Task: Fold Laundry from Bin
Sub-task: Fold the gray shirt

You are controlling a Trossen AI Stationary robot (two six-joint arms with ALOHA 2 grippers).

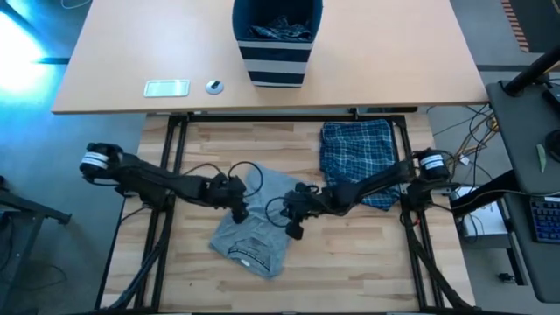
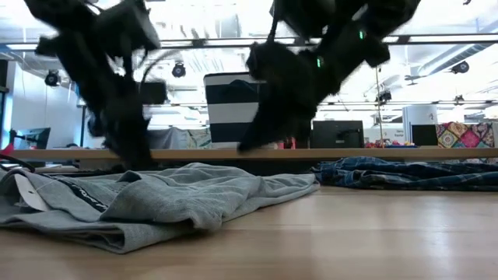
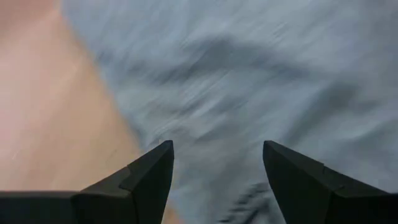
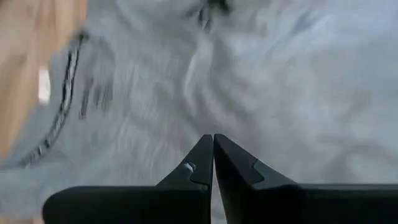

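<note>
A grey T-shirt (image 1: 255,229) lies crumpled on the wooden table's middle, its printed part toward the near edge. My left gripper (image 1: 238,206) stands open just over the shirt's left far part, and its wrist view shows grey cloth (image 3: 261,74) beyond the parted fingers with nothing between them. My right gripper (image 1: 294,224) is shut over the shirt's right side, above grey cloth (image 4: 280,81). A blue plaid garment (image 1: 357,157) lies flat at the table's far right. The navy striped bin (image 1: 277,48) stands on the farther table, with cloth inside.
On the farther table lie a flat pale object (image 1: 166,87) and a small round one (image 1: 214,86), left of the bin. Bare wood (image 1: 350,262) shows near the table's front edge, right of the shirt. Cables hang along both arms.
</note>
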